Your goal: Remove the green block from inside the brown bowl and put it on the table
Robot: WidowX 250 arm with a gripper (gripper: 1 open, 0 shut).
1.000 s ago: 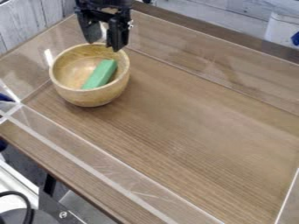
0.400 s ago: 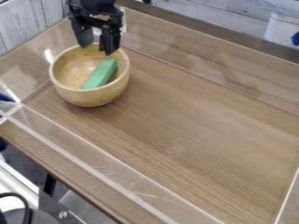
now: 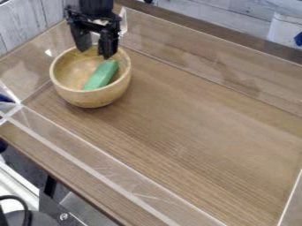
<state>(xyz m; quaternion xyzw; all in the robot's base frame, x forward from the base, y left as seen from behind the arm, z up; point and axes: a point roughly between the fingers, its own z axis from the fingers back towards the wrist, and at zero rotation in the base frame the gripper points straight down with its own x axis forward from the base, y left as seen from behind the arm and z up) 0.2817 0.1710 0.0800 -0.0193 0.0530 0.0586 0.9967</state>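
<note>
Table (image 3: 189,141) lies bare nearest you, then the brown bowl (image 3: 71,93) near its far-left corner holds the green block (image 3: 102,75), and your gripper (image 3: 94,42), spread wide, has dropped over the bowl's far rim, ready to grasp.

tool (image 3: 94,44): top cut by upper edge | brown bowl (image 3: 73,93): far rim hidden behind tool

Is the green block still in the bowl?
Yes, in. The green block leans against the brown bowl's inner wall, and the open gripper above holds nothing.
</note>
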